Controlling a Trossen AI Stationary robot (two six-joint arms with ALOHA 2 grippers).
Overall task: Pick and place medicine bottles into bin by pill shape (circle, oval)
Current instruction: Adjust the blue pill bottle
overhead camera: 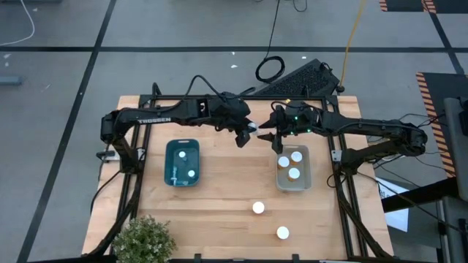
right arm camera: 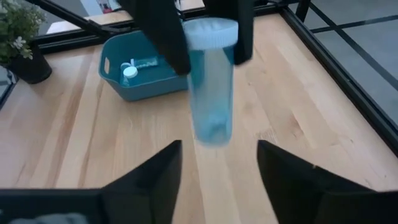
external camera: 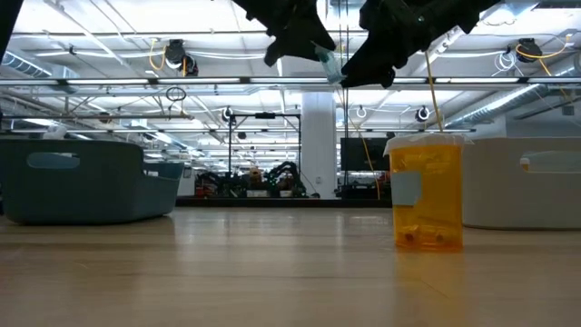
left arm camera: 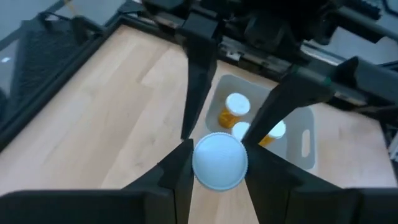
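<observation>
Left gripper (overhead camera: 248,132): closed on a blue bottle (right arm camera: 210,87), held aloft mid-table as if for handover.
Right gripper (overhead camera: 269,134): opened, facing the bottle.

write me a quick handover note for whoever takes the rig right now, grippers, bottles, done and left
Left gripper: shut on a blue bottle, held in the air mid-table.
Right gripper: open, facing that bottle, apart from it.
Teal bin: three bottles in.
Grey bin: three amber bottles in.
Left: the held bottle, plus two bottles on the table.
</observation>
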